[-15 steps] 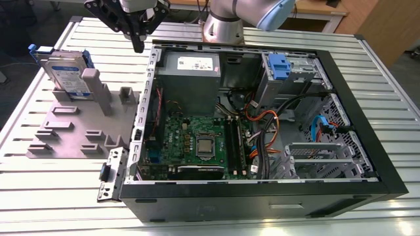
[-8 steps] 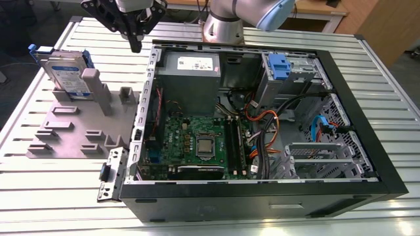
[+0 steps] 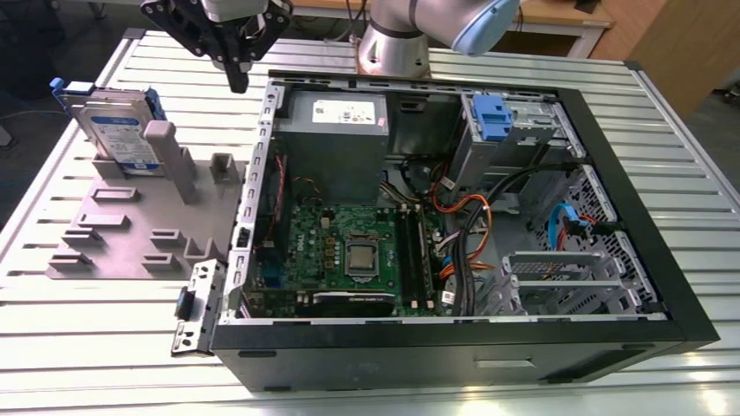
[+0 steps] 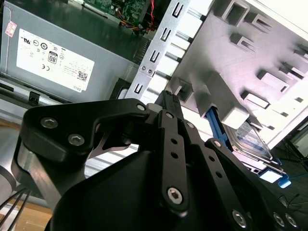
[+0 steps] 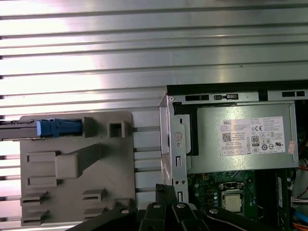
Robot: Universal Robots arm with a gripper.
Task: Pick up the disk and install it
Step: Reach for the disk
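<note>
Ribbed tabletop [image 3: 93, 347] bears an open case [image 3: 463, 334] and a grey rack [image 3: 127, 234] holding the disk [image 3: 120, 130] upright, while the pincer [image 3: 237, 84] hangs closed and empty above them.

Silver-grey tubular arm [image 3: 393, 48] with a pale blue joint cap [image 3: 483, 26]; black linked-bar hand [image 3: 237, 81] studded with small silver screws [image 4: 174, 194].

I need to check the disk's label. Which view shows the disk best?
The exterior view: the disk stands upright in the grey holder, label facing the camera. The first wrist view shows it edge-on; the second wrist view shows only part of it.
</note>
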